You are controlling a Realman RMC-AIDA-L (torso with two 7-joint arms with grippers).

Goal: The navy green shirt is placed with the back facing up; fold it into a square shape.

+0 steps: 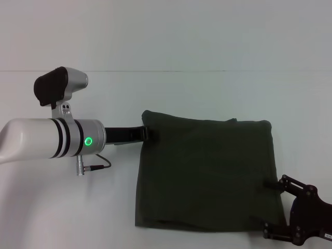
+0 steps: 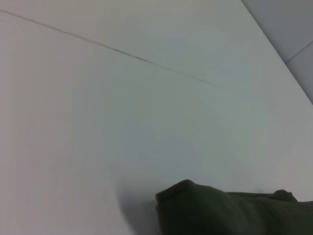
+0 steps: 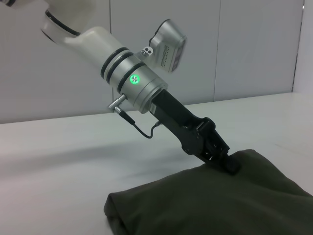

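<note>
Navy green shirt lay folded near-square; left gripper fingertips pressed on its corner, hold unclear; right gripper fingers spread at opposite edge

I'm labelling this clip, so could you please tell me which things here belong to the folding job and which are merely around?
Job:
shirt
left tool, at its far left corner
right tool, at its near right edge

Around:
white table

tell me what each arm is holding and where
The left gripper presses on the navy green shirt at its far left corner; a hold cannot be told. The right gripper sits at its near right edge, grip unclear.
</note>
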